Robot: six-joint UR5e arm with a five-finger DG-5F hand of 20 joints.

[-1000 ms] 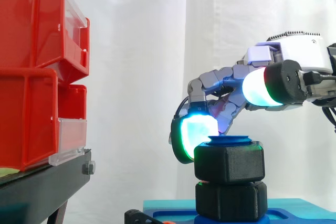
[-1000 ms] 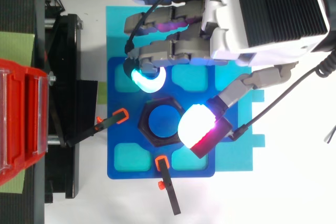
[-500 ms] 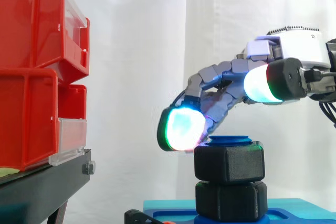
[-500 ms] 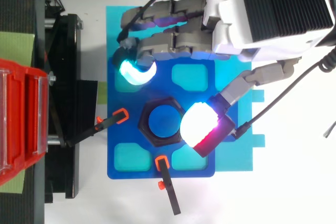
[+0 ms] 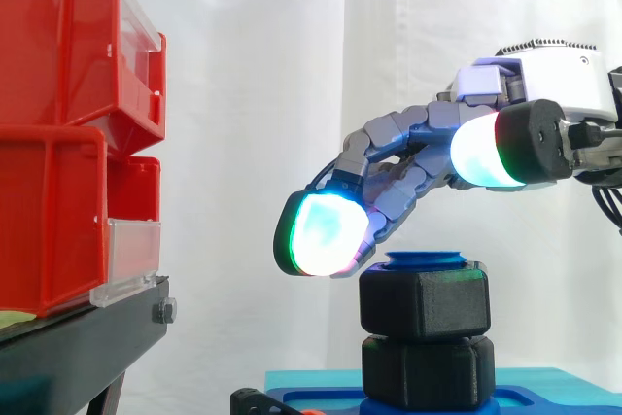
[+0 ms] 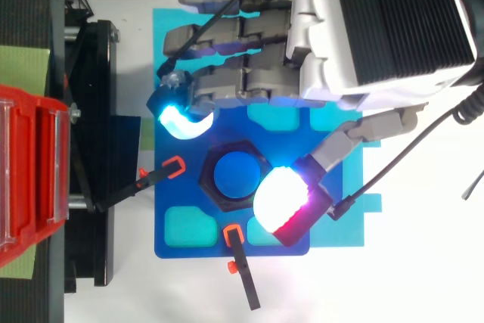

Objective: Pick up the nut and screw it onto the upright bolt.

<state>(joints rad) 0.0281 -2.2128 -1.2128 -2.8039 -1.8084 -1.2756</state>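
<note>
The hand (image 6: 363, 43) hangs released, its fingers stretched out and holding nothing. Under it lies the blue plate (image 6: 170, 194). The side view shows the black nut (image 5: 425, 303) clear below the fingers, around the blue bolt (image 5: 426, 260). The top view shows the thumb pad (image 6: 280, 202) overlapping the nut's rim.

Shaft of bolt (image 5: 425, 260) hidden inside nut (image 5: 425, 302)

Robot hand (image 5: 408, 135) above nut (image 5: 425, 301), seemingly apart.

Matt black plastic nut (image 5: 425, 301), glossy red bins (image 5: 68, 133)
</note>
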